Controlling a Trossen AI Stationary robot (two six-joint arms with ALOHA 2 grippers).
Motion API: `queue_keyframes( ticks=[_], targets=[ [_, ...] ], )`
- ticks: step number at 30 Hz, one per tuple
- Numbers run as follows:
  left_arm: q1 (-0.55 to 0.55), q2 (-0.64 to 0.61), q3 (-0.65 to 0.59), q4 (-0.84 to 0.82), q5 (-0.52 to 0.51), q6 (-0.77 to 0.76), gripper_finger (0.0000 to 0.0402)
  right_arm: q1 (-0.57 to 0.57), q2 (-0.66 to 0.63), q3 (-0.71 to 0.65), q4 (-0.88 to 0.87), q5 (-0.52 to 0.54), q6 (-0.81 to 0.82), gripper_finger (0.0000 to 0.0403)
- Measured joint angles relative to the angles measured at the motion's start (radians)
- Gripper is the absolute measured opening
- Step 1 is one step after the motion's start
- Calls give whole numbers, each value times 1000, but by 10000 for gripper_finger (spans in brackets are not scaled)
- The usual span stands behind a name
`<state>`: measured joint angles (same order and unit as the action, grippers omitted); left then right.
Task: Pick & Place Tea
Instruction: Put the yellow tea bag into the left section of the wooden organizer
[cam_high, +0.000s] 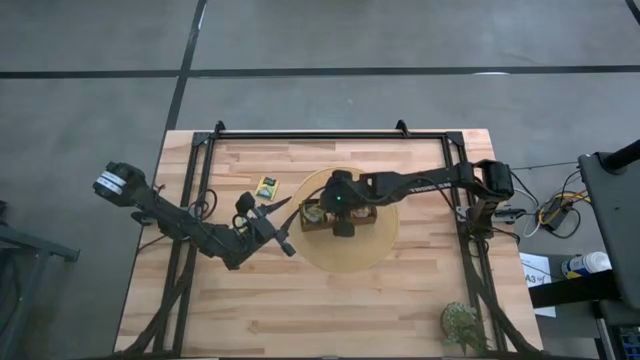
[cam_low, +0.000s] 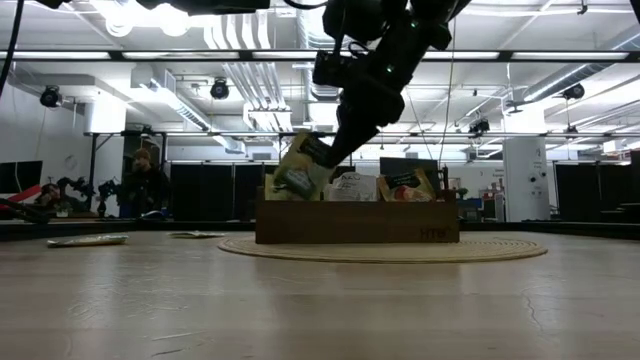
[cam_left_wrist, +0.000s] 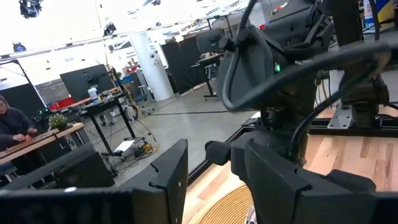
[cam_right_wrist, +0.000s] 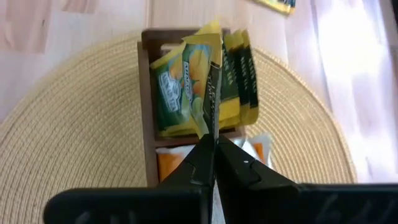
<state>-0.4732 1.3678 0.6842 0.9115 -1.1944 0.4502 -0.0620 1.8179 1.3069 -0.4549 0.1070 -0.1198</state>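
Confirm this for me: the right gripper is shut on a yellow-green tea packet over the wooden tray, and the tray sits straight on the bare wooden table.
One thing is wrong. The right gripper is shut on the yellow-green tea packet over the wooden tray, but the tray sits on a round woven mat, not the bare table; the high view shows it.
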Motion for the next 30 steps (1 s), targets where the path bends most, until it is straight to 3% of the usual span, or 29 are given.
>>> queue_keyframes(
  ticks=[22, 30],
  targets=[
    [-15, -12, 0, 0, -2, 15, 153, 3, 1, 2, -39, -10, -7, 8],
    [-16, -12, 0, 0, -3, 15, 153, 5, 1, -5, -38, -64, -5, 8]
  ],
)
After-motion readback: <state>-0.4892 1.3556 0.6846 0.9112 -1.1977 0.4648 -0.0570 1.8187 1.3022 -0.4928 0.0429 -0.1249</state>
